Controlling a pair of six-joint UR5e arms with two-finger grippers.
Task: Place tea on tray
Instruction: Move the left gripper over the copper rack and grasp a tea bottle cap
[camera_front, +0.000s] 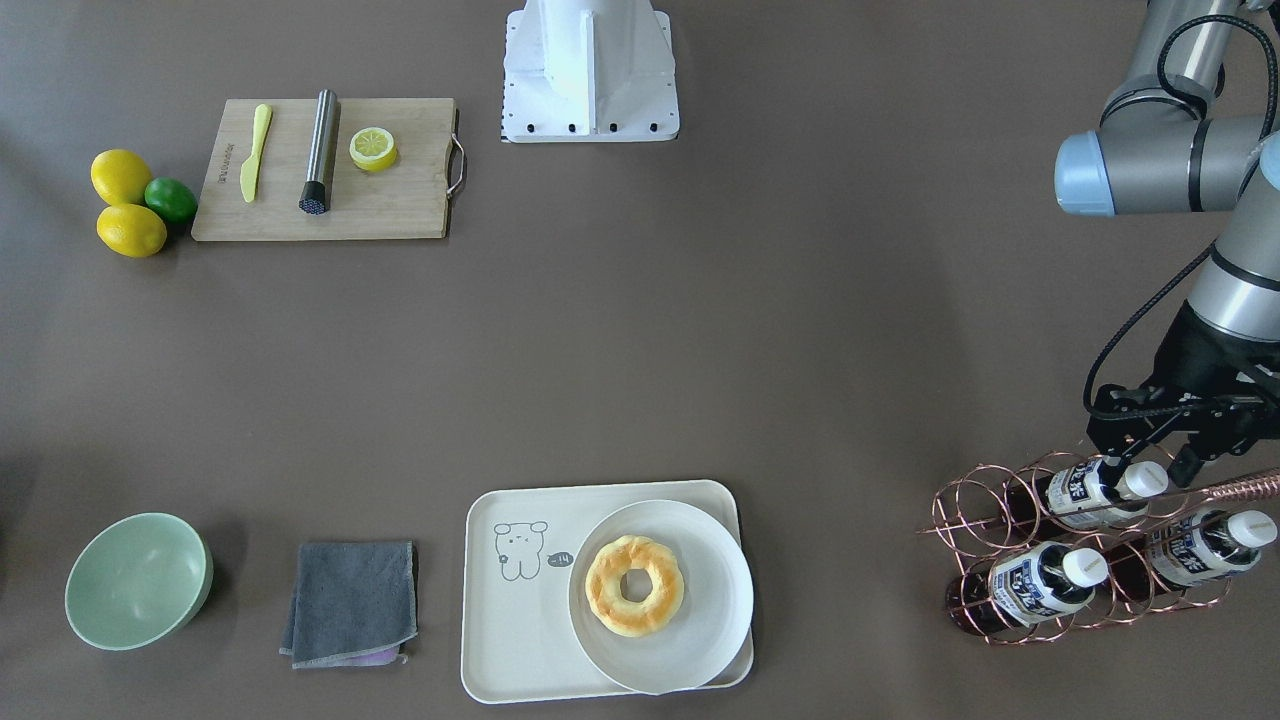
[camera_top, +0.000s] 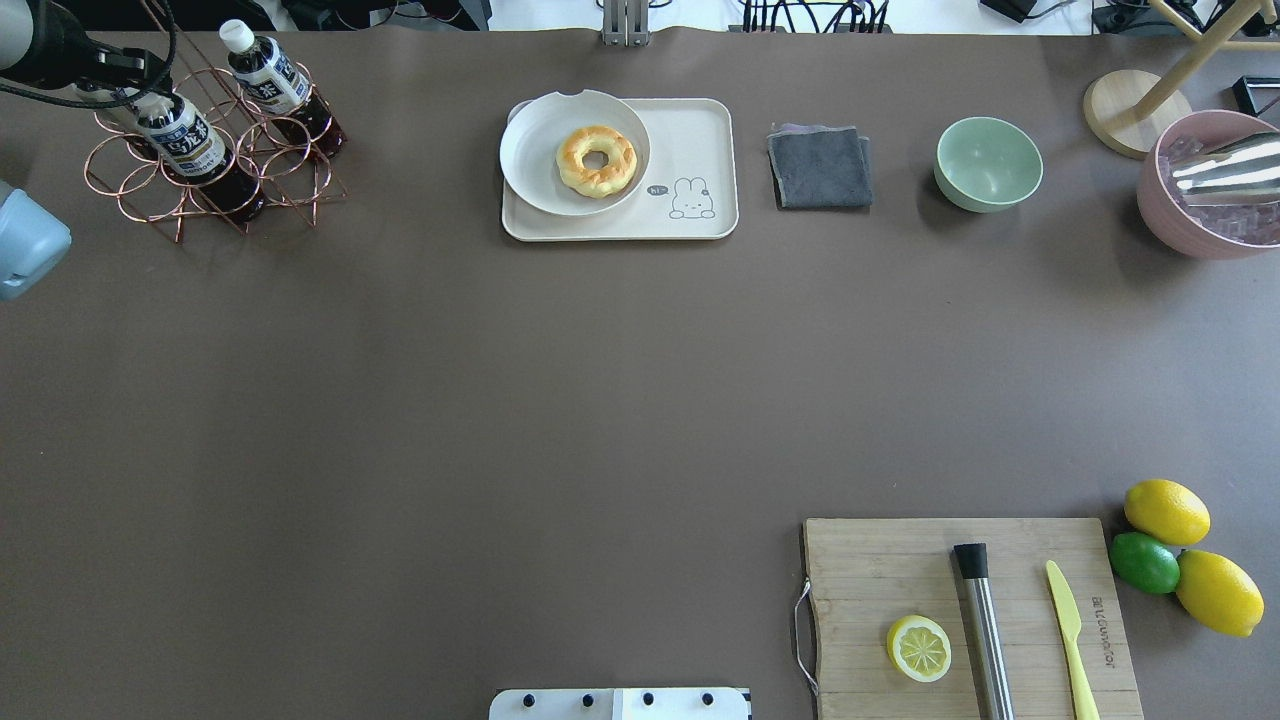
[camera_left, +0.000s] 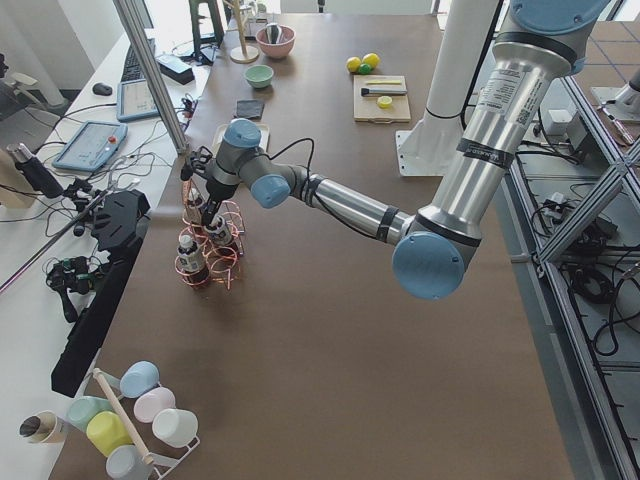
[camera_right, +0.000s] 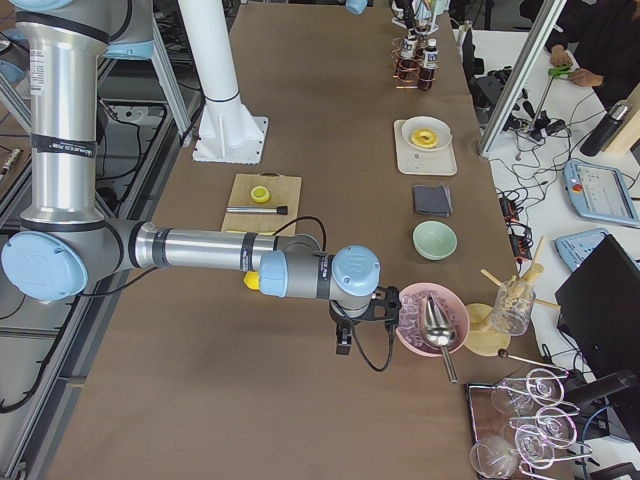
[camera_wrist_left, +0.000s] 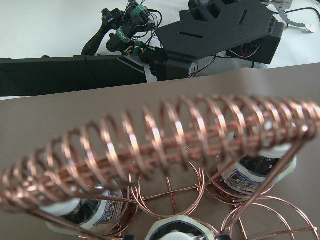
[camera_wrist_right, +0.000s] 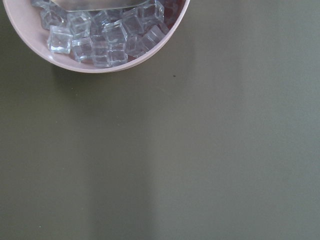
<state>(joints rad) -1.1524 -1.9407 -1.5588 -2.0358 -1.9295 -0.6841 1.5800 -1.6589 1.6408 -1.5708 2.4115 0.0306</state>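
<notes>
Tea (camera_front: 1088, 492) lay in top slot of wire rack (camera_front: 962, 520), not lifted. Left gripper (camera_front: 1150, 468) at its cap end, jaws spread astride neck, no pinch evident. Tray (camera_front: 520, 640) well apart, no bottle on it. Grasp, lift, transfer and placement outstanding. Right gripper (camera_right: 344, 336) near ice bowl (camera_right: 412, 338); jaws wide open.

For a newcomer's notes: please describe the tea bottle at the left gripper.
Find the copper wire rack at the table's end, holding three look-alike bottles. Pick the clear plastic bottle of dark tea whose white cap sits between the left gripper's fingers.
</notes>
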